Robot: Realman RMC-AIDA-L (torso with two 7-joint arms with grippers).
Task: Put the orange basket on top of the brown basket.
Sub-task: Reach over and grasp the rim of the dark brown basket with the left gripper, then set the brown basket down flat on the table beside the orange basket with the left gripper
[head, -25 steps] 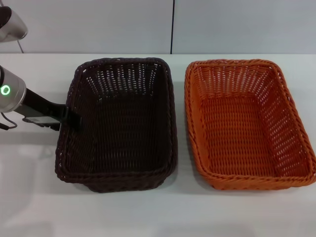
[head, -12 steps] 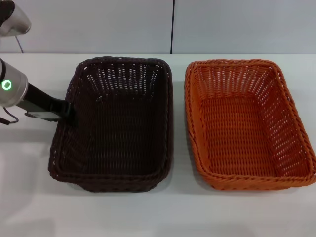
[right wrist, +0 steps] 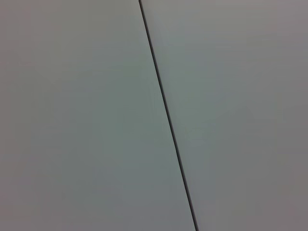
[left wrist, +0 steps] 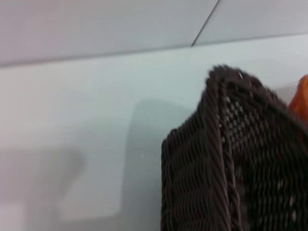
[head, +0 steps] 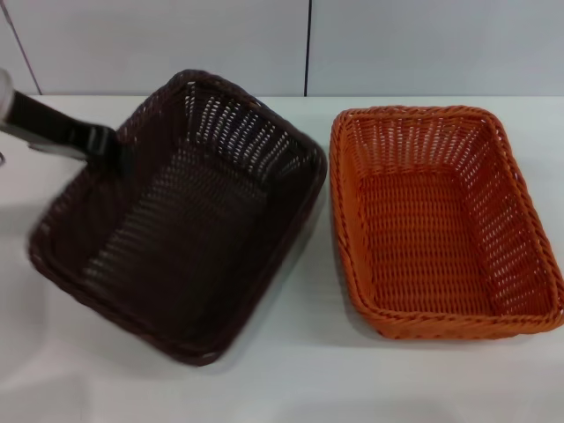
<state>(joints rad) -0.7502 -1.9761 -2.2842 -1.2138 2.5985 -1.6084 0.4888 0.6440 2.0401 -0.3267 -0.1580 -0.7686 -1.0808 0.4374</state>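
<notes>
The brown basket (head: 256,137) hangs tilted and turned at an angle at the left of the head view, its near corner swung toward the table's front left. My left gripper (head: 113,146) is shut on the basket's left rim, with the arm reaching in from the left edge. In the left wrist view a corner of the brown basket (left wrist: 226,159) fills the lower right, with a sliver of the orange basket (left wrist: 301,98) behind it. The orange basket (head: 414,111) sits flat on the table at the right, apart from the brown one. My right gripper is out of view.
Both baskets are over a white table (head: 291,379). A pale wall with a dark vertical seam (head: 308,44) stands behind it. The right wrist view shows only that seam (right wrist: 166,115) on a plain panel.
The brown basket has been lifted and swung clockwise with my left gripper, its near end moving left. The left arm has risen toward the back left. The orange basket has not moved.
</notes>
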